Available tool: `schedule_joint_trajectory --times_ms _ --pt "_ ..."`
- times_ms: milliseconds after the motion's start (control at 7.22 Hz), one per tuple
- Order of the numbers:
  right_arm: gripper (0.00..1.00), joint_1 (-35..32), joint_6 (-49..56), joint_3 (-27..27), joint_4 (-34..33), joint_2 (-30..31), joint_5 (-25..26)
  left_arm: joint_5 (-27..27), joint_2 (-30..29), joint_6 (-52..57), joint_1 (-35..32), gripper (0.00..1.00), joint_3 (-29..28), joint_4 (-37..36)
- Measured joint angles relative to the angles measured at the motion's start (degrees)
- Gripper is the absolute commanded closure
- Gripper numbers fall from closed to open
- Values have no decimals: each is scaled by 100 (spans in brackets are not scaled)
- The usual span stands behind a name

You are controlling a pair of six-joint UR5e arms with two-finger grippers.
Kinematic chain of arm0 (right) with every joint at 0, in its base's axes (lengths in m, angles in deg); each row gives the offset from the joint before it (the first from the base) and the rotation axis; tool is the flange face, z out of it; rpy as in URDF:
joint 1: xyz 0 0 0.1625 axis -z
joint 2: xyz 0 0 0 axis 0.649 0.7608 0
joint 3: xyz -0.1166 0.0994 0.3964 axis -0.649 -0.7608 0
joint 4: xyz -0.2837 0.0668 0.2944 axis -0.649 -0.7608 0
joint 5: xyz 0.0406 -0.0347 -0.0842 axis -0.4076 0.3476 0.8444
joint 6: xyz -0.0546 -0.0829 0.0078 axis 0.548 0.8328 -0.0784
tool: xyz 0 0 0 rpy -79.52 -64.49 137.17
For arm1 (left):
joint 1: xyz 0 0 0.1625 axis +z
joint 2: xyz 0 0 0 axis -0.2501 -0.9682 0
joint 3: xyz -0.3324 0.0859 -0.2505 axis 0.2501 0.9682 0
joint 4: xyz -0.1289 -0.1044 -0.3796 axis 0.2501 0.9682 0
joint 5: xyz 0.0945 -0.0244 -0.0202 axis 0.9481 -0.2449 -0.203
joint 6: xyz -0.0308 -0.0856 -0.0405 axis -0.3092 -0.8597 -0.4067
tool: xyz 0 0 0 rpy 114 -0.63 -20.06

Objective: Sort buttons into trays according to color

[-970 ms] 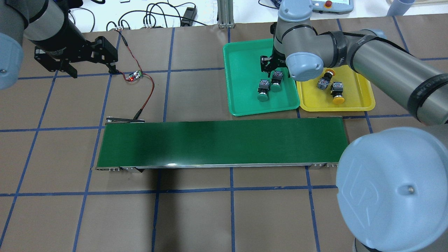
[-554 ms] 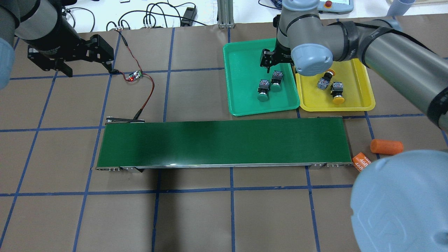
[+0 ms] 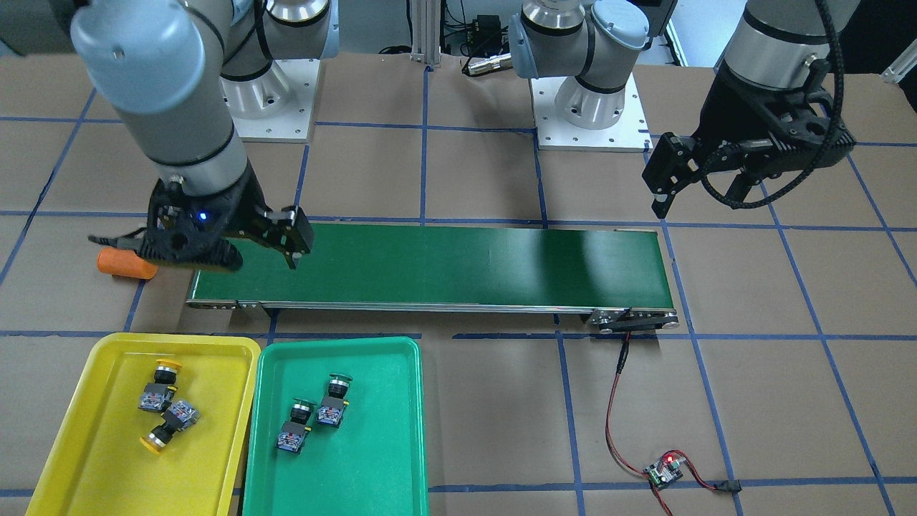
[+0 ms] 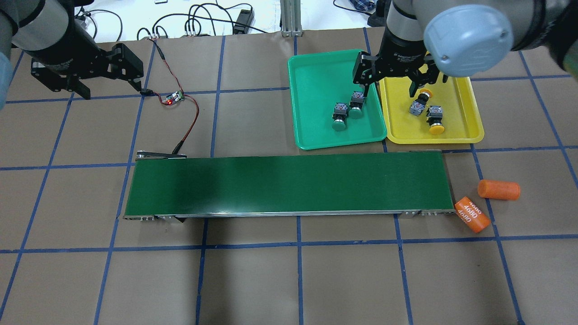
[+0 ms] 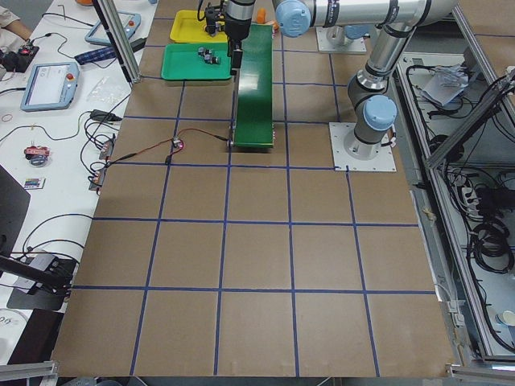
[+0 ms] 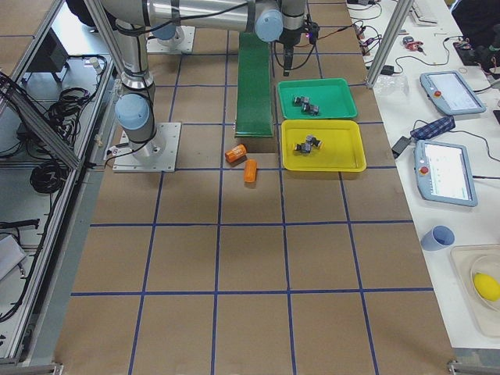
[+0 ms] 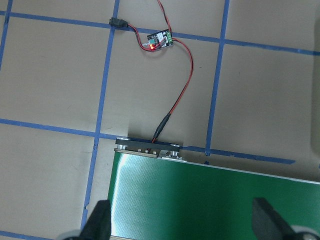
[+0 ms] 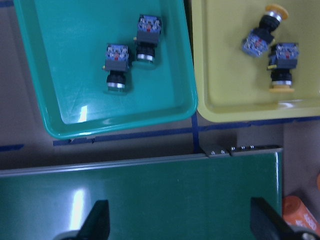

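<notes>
All four buttons lie in the trays at the desk's far edge, toward its right-hand corner. Two green-capped buttons [image 4: 339, 118] lie side by side in the green tray [image 4: 311, 67]. Two yellow-capped buttons [image 4: 435, 119] lie touching in the yellow tray [image 4: 460, 128] just beside it.

The right gripper [image 4: 389, 88] hangs above the seam between the trays, fingers spread wide and holding nothing. Its wrist camera looks down past the trays' near rims onto the conveyor belt [image 4: 289, 185], which carries nothing. Two orange cylinders [image 4: 499, 189] lie off the belt's right end. The left gripper [image 4: 110, 88] hovers near the far left corner, likewise spread and empty.

The sorting looks finished. The next move probably asks only that the right arm draw clear without brushing a tray.

A second ago the right gripper sat low over the green tray, just beside a green button. It has since lifted and swung toward the yellow tray. The buttons have not moved.
</notes>
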Motion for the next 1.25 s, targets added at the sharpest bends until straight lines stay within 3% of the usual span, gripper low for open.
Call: schedule_joint_trajectory --times_ms 416,831,1247 --pt "0 46 613 641 665 1084 -22 -7 -63 -6 30 0 -46 -43" --pt "0 97 835 905 620 1284 -42 11 65 -52 67 0 -59 -61" --pt "0 550 816 881 670 1341 -49 -140 236 -39 260 0 -103 -21"
